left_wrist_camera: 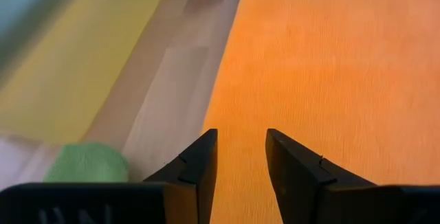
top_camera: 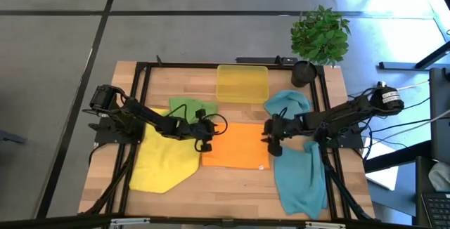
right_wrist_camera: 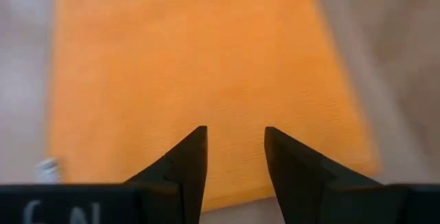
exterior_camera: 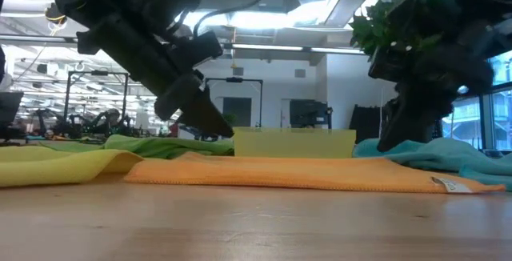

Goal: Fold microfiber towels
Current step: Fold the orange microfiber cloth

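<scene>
Orange towel (top_camera: 235, 145): flat mid-tabletop (top_camera: 232, 187), apparently folded once; further folds judged outstanding. Left gripper (top_camera: 205, 142) and right gripper (top_camera: 273, 145): one at each side edge, jaws apart, empty. Yellow towel (top_camera: 165, 160), green towel (top_camera: 186, 107), teal towels (top_camera: 299, 169): loose, unfolded. Yellow tray (top_camera: 242, 83): empty.

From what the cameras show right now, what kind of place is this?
Probably a robotics lab or workshop in a large open industrial hall. The low view shows a high ceiling with strip lights and equipment racks behind. The wooden table sits in a black frame on a concrete floor, with a potted plant.
</scene>
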